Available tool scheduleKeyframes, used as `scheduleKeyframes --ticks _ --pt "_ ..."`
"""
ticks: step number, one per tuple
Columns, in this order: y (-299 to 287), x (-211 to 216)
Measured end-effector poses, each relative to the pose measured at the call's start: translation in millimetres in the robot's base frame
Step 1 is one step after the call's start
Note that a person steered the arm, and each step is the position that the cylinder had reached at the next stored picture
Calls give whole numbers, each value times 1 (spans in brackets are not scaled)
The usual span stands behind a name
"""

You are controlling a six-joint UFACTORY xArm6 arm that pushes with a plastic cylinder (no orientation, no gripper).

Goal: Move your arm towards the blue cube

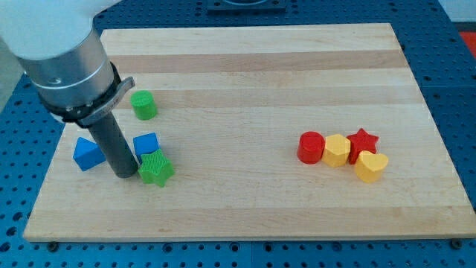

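Blue cube (146,144): lies at the view's left on the wooden board (253,67), just right of the rod, its lower edge touching or nearly touching the green star.
My tip (126,174): the rod's lower end rests on the board just left of the blue cube, between it and the other blue block; whether rod and cube touch cannot be told. By my reading the approach is all but complete.
End state: a bare rod, with no jaws to be apart or together, so nothing is held; blocks can only be pushed.
Green star (156,170): just below the cube and beside the tip, close enough that a further nudge rightward might shift it too.
Blue block (88,153): wedge-like, left of the rod, apart from it.
Green cylinder (143,105): above the cube, clear of the rod.
Far group: red cylinder (311,147), yellow block (336,150), red star (363,141) and yellow heart (371,166) cluster at the view's right, well apart from the work.
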State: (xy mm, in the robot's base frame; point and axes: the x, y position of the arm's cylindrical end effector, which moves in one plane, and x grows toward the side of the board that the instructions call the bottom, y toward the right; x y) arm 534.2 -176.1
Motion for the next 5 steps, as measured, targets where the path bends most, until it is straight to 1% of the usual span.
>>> scheduleKeyframes --ticks 2,3,4,5 --pt "172 3" --pt "221 2" --pt "216 2" --pt "92 2"
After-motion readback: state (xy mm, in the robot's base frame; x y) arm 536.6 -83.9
